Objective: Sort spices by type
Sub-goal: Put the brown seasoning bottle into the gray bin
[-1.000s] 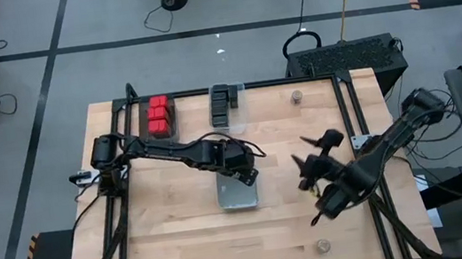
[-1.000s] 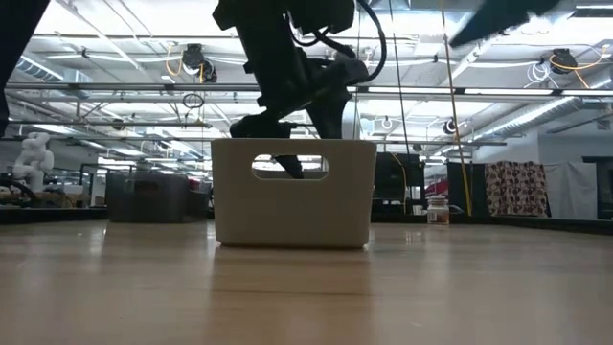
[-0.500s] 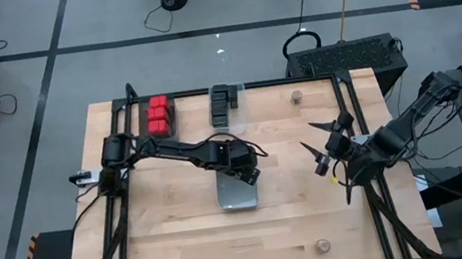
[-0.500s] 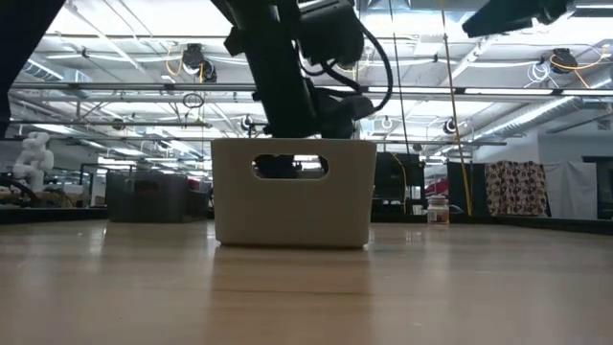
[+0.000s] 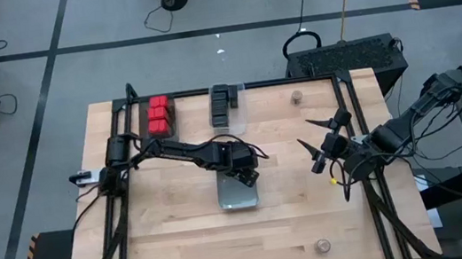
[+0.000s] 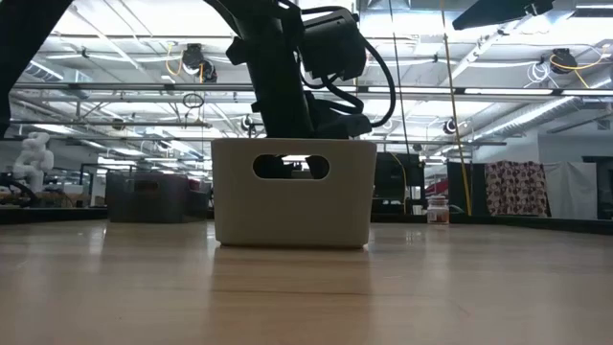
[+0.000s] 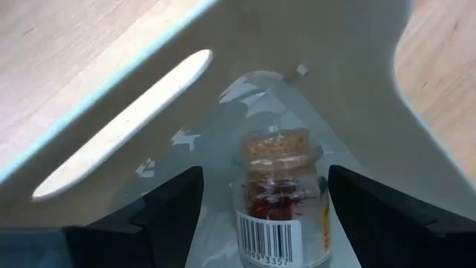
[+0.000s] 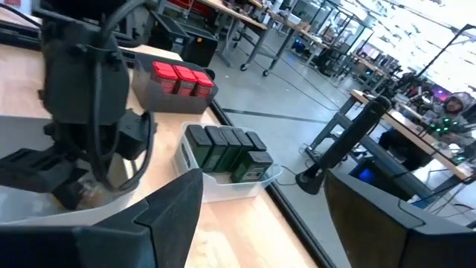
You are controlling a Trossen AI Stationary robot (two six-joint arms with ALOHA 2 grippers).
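The left pincer (image 5: 244, 174) is lowered into the white bin (image 6: 292, 192) at the middle of the counter (image 5: 296, 219), its fingers spread wide on either side of a small cork-topped jar (image 7: 282, 201) of reddish threads lying on its side on the bin floor. Nothing is grasped yet.

To do this well, the pincer should probably settle lower, so the fingers meet the glass body and not the cork, then close squarely with the jar centred between them (an off-centre squeeze would likely spin so small a thing). The lift ought to be straight up, clear of the bin wall.

The red boxes (image 5: 158, 115) and black boxes (image 5: 222, 104) already sit grouped in separate trays at the counter's far edge; a few round jars (image 5: 296, 97) stand singly near its corners. The right pincer (image 5: 323, 148) waits released above the counter's right side, holding nothing.
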